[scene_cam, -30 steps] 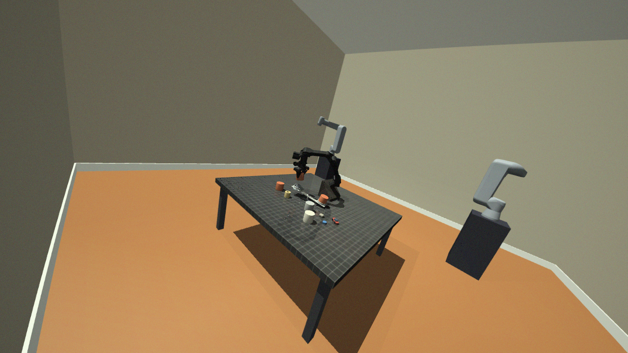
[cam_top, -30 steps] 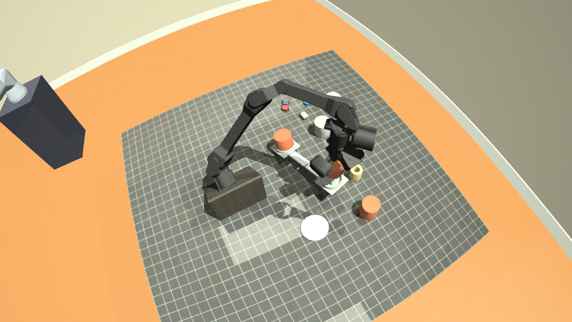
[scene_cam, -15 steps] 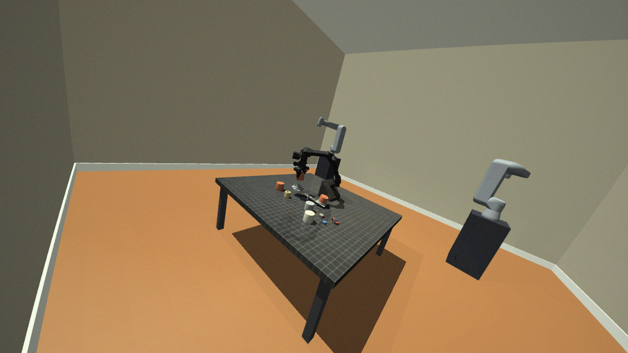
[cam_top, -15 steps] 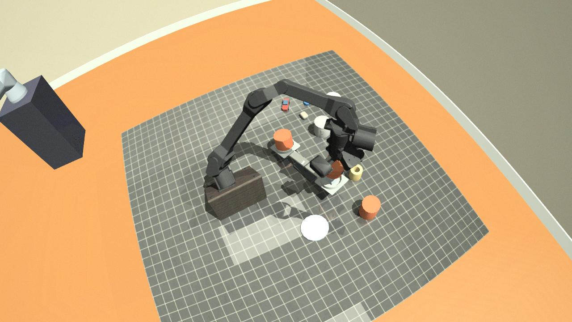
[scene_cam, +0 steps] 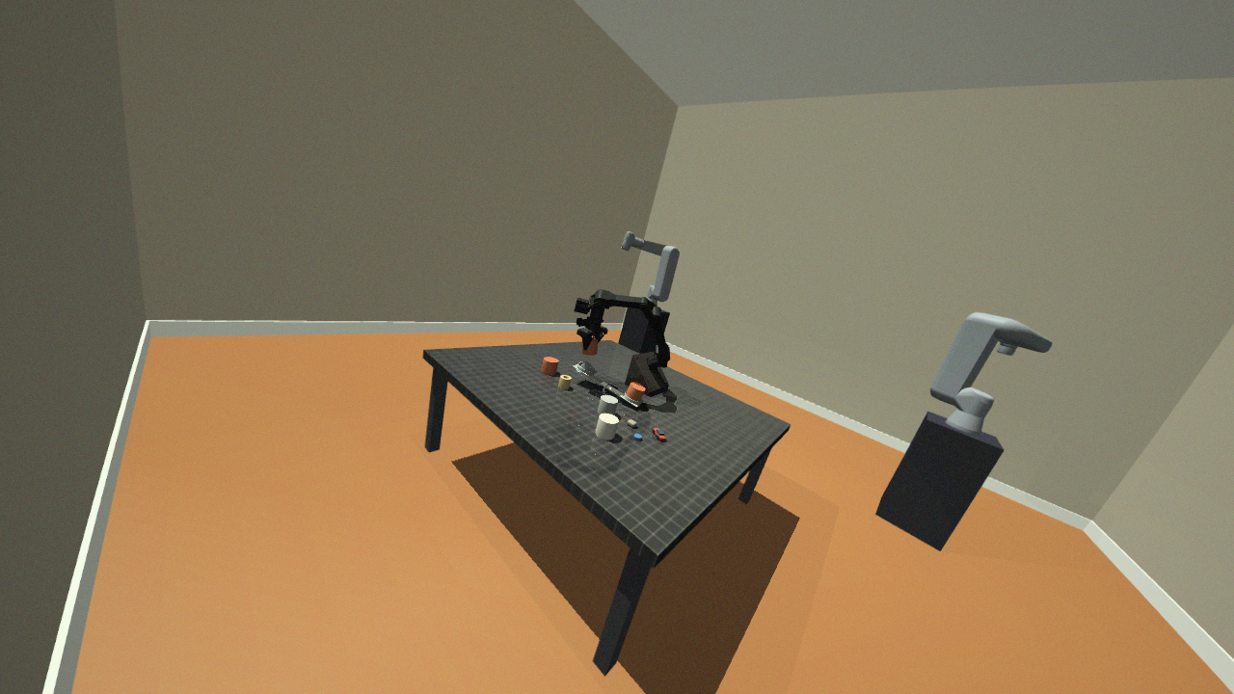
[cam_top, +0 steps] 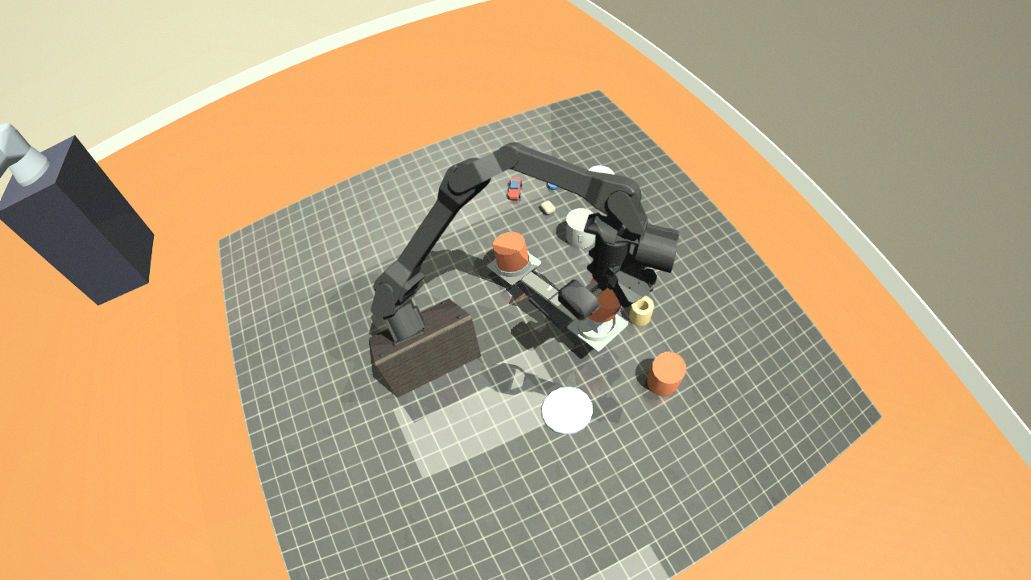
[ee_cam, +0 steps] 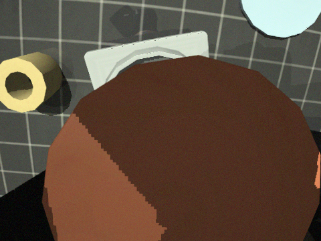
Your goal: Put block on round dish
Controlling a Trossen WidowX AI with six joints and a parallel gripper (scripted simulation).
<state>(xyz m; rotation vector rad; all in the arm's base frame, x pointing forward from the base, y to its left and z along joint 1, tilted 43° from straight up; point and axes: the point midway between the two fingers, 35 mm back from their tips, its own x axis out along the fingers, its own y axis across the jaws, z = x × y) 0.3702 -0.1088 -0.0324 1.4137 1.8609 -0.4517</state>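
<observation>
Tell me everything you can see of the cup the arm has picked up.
The lifted cup is a plain orange-brown cylinder, matte, with no handle or markings. It is clamped in the gripper, held clear above the white end plate of the balance, slightly tilted. In the wrist view its closed flat end fills most of the frame, partly shadowed. Whether a block sits on the plate below cannot be seen.

Dark grey jointed arm (cam_top: 432,223) (matte)
</observation>
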